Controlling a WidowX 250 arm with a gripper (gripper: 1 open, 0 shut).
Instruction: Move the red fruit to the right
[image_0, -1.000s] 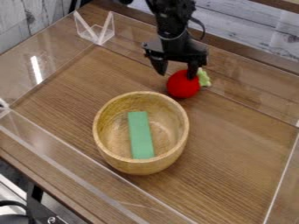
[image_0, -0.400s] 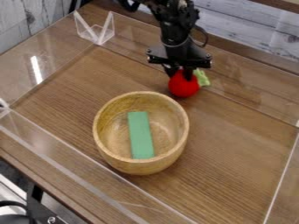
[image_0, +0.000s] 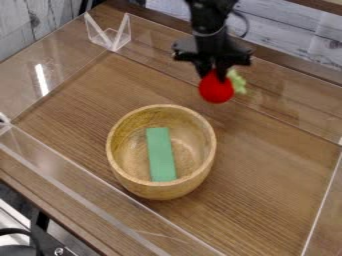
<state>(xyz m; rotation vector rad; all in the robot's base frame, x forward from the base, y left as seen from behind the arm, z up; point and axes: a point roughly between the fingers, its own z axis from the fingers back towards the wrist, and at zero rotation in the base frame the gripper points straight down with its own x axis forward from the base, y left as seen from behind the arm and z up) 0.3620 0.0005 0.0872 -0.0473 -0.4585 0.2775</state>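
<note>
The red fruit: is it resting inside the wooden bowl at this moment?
No. The red fruit is clamped in the gripper beyond the wooden bowl, which holds only the flat green block.

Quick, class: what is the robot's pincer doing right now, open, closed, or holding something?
Pincer: closed on the red fruit, holding it just above the table.

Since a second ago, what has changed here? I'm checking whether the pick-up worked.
The gripper has closed on the red fruit and lifted it off the table, carrying it up and slightly rightward in the picture. The wooden bowl and the green block lying in it stayed put.
</note>
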